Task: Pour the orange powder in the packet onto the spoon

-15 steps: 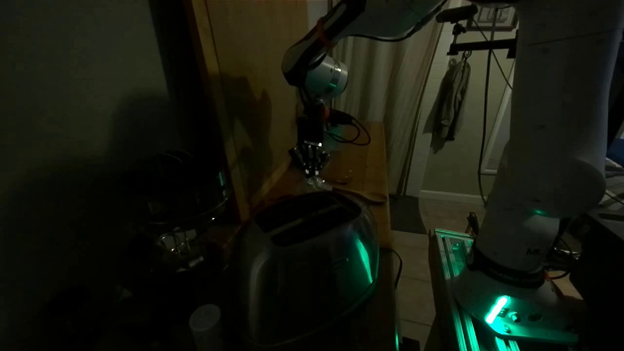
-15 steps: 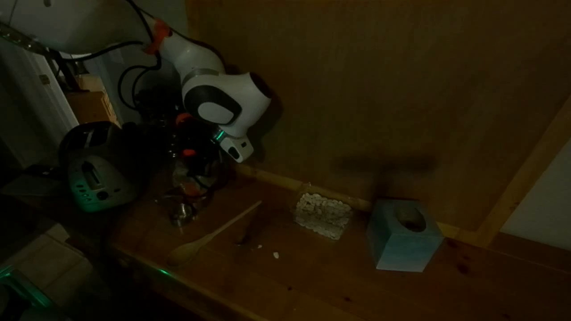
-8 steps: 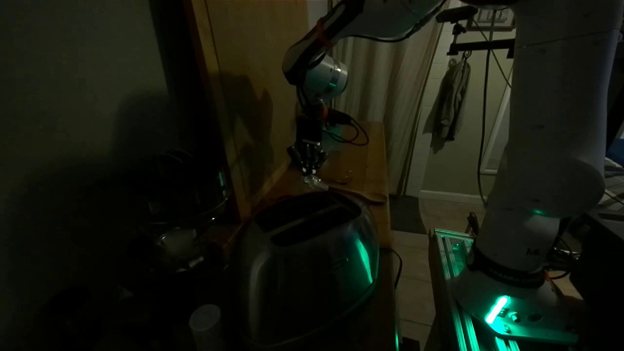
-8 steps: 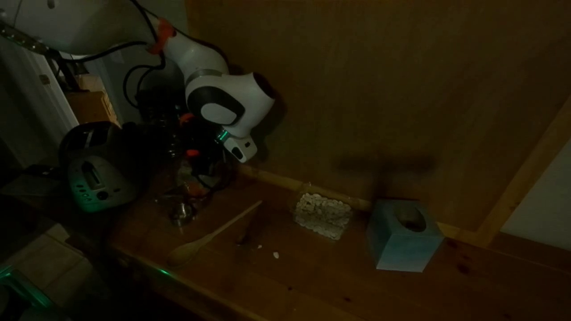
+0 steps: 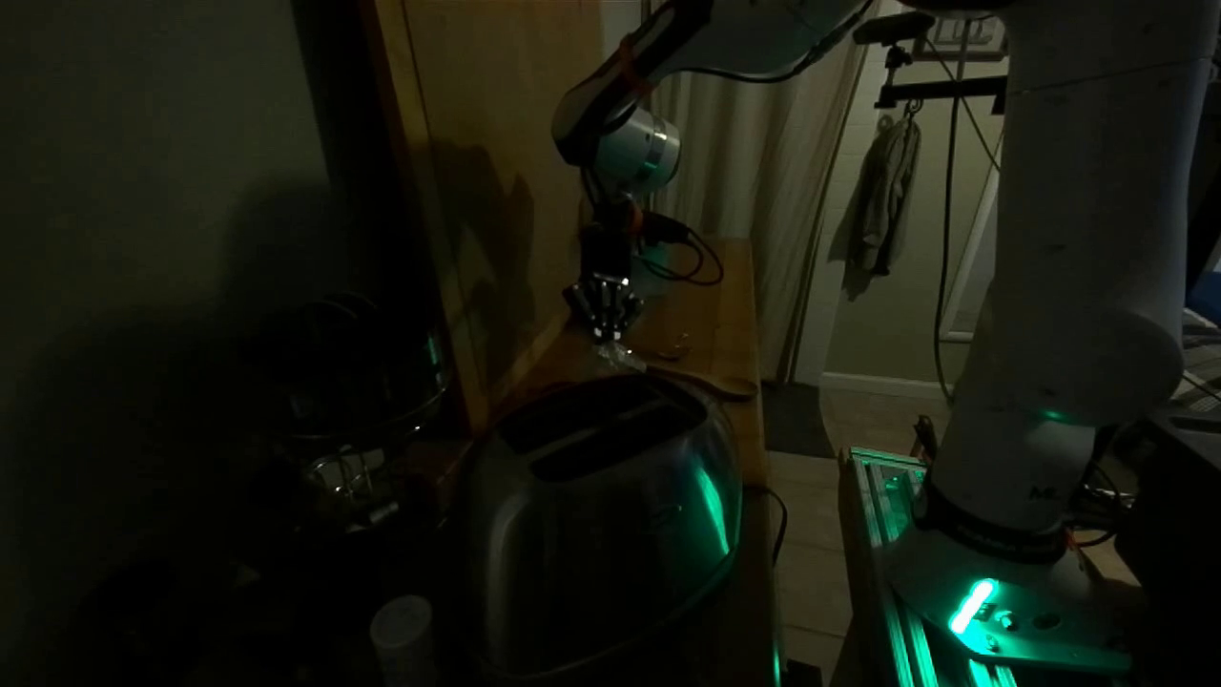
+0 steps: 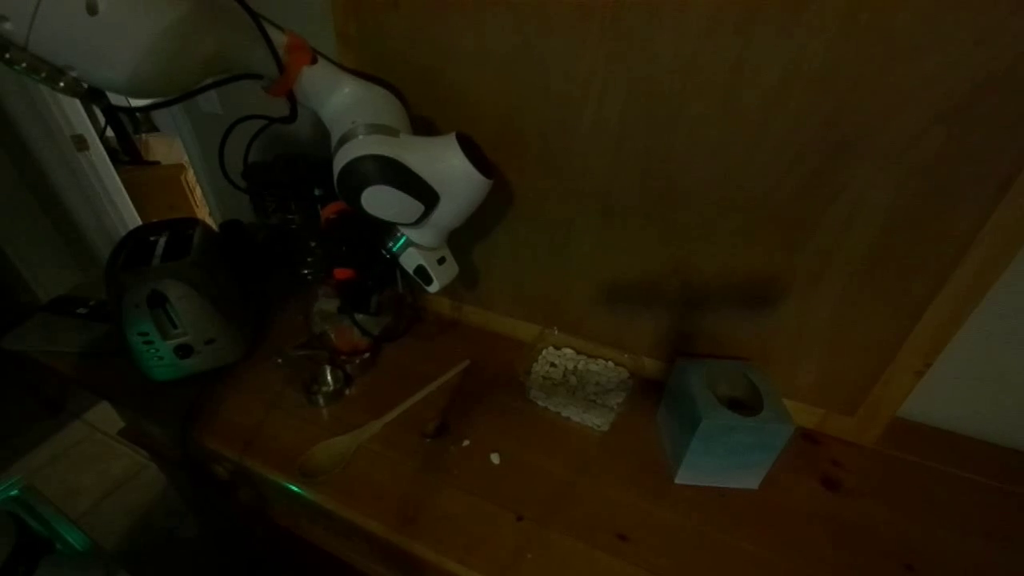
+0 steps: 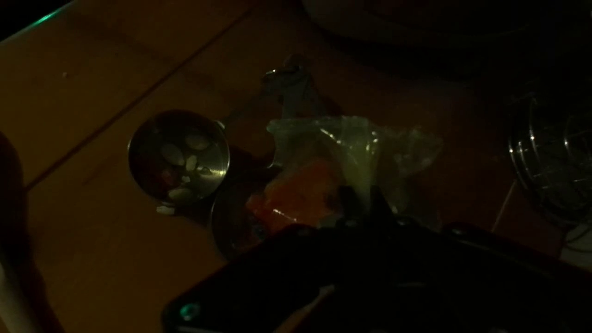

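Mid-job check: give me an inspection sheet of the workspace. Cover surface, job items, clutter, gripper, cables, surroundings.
Surface: wooden table with loose pale bits.
Packet: clear, orange inside, overlapping a metal scoop in the wrist view; contact or spill cannot be told.
Second scoop: holds pale pieces.
Wooden spoon: lies on the table; whether it or a scoop is the target is unclear.
Clutter: toaster, blue tissue box, clear container of white pieces.
Gripper: jaws shut on the packet.
Cables: an arm cable hangs in a loop; a cord shows beside the toaster.
Surroundings: dim light; a curtain and a hanging cloth in the background.
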Motion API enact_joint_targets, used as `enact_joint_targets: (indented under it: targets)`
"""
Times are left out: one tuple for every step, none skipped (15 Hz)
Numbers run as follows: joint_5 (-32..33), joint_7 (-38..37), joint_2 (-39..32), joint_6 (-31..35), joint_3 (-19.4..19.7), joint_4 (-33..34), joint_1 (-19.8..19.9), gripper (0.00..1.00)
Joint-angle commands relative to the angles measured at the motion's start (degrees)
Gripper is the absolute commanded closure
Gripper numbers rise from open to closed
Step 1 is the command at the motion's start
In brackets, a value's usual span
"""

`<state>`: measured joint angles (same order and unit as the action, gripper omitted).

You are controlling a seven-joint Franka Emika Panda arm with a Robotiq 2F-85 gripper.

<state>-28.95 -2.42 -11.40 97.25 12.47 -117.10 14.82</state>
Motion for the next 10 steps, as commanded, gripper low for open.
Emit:
enact_joint_targets:
  targets:
    - [-1.32, 0.51, -0.93, -1.69, 0.13, 1.78, 0.55, 0.98]
    - [-1.43, 1.29, -1.13, -4.03, 0.07, 2.38, 0.81, 0.98]
    - [-1.0, 0.69, -0.73, -1.16, 0.15, 1.65, 0.44, 0.98]
    - [-1.06, 0.63, -0.93, -1.91, 0.14, 2.02, 0.55, 0.98]
    - [-1.09, 0.56, -0.95, -1.75, 0.15, 1.93, 0.54, 0.98]
    - [-1.11, 0.4, -0.97, -1.38, 0.16, 1.94, 0.49, 0.98]
    - [-1.26, 0.27, -0.64, -0.42, 0.16, 1.54, 0.38, 0.98]
    - [-1.51, 0.29, -0.46, -0.14, 0.13, 1.5, 0.38, 0.98]
    - [-1.65, 0.53, -0.07, 0.08, 0.05, 1.29, 0.35, 0.98]
    - [-1.7, 0.58, 0.23, 0.18, 0.0, 1.19, 0.32, 0.98]
